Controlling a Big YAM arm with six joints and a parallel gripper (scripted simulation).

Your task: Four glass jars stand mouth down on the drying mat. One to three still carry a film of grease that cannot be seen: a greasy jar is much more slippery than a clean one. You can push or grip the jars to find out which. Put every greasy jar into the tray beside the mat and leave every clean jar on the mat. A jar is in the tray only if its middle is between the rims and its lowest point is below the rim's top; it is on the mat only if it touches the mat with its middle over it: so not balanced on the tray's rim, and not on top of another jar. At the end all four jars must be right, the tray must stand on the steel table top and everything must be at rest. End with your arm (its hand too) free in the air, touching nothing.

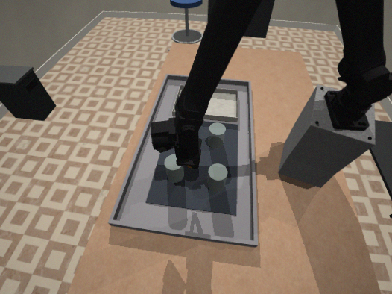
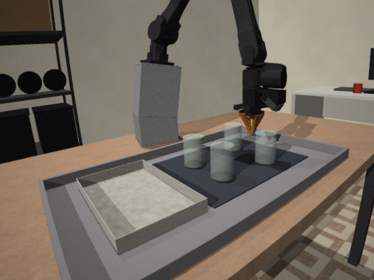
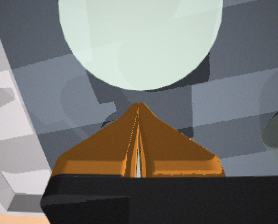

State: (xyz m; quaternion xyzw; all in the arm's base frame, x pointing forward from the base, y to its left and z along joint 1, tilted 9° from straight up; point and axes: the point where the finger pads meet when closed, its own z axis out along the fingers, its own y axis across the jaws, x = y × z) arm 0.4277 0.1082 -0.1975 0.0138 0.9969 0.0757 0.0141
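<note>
So all four jars (image 2: pixel 194 151) are on the mat (image 1: pixel 194 199) (image 2: pixel 199 186), and the gripper (image 1: pixel 189 166) (image 2: pixel 252 134) (image 3: pixel 138 111) hangs near its far edge in the exterior view, fingers pinched shut on nothing.

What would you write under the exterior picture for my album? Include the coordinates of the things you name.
Four glass jars stand on the dark mat (image 2: pixel 217 195) beside a tray (image 2: pixel 161 225).

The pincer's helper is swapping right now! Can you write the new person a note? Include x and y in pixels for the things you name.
Pincer (image 2: pixel 252 134) (image 3: pixel 138 111): shut on nothing, above the mat (image 1: pixel 194 198) (image 2: pixel 213 197), close to a jar.
Jars: all four stand on the mat; the top view clearly shows three (image 1: pixel 217 129) (image 1: pixel 174 163) (image 1: pixel 217 172).
Tray (image 1: pixel 237 105) (image 2: pixel 163 225): beside the mat, no jar in it.
Done: no jar moved into the tray.
Left: find the greasy jars, which looks can't show, and put them in the tray.
</note>
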